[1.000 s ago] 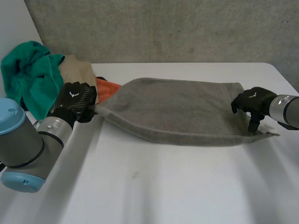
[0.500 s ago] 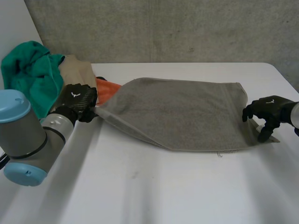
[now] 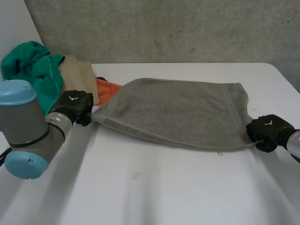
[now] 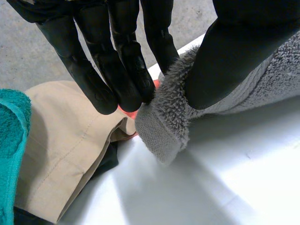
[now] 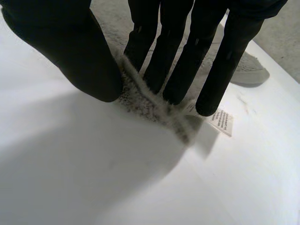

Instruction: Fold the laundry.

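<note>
A grey towel (image 3: 178, 110) lies stretched across the white table (image 3: 164, 187) between my two hands. My left hand (image 3: 75, 104) is at the towel's left corner. In the left wrist view its thumb (image 4: 225, 61) and fingers (image 4: 117, 70) pinch that fluffy corner (image 4: 164, 126) just above the table. My right hand (image 3: 268, 131) is at the towel's near right corner. In the right wrist view its thumb (image 5: 70, 51) and fingers (image 5: 173, 56) pinch the towel's edge (image 5: 140, 96), with a white care label (image 5: 221, 121) lying at the fingertips.
A pile of laundry sits at the back left: a teal cloth (image 3: 30, 70), a beige garment (image 3: 77, 70) and an orange piece (image 3: 108, 89) just behind my left hand. A concrete wall runs behind the table. The table's right edge is close to my right hand.
My right hand has moved toward the near right and down onto the towel's near right corner, and its fingers have closed on it. The left hand has drawn slightly left, and the towel lies flatter.
</note>
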`<action>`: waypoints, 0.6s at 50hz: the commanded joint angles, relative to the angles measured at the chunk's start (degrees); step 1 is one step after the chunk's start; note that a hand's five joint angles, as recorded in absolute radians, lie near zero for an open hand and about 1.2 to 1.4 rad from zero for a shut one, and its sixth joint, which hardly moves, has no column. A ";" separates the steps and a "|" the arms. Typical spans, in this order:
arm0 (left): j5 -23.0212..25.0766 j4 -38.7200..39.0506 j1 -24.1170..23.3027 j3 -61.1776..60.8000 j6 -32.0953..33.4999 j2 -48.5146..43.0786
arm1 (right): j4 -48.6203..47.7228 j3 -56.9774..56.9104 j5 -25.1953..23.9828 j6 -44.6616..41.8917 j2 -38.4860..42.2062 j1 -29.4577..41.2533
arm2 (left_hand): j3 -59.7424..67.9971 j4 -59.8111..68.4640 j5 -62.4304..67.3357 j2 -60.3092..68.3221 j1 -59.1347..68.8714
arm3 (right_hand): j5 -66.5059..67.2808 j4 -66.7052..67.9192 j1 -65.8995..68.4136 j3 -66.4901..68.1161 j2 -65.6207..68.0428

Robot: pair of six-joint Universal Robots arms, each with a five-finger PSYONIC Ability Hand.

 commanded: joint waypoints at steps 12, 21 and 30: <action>4.62 -22.20 2.48 -16.60 8.23 18.54 | 18.04 3.93 1.66 -6.64 -13.58 -7.93 | 11.70 11.45 14.12 11.33 13.15 | 14.05 13.92 14.72 14.05 13.43; 8.58 -32.15 4.33 -18.29 19.93 19.78 | 45.15 -3.17 11.15 -26.90 -8.32 -7.34 | 11.70 11.45 14.12 11.33 13.15 | 14.05 13.92 14.72 14.05 13.43; 4.98 -20.56 0.91 4.20 19.76 10.38 | 34.17 -20.84 10.54 -9.23 -5.59 1.37 | 11.70 11.45 14.12 11.33 13.15 | 14.05 13.92 14.72 14.05 13.43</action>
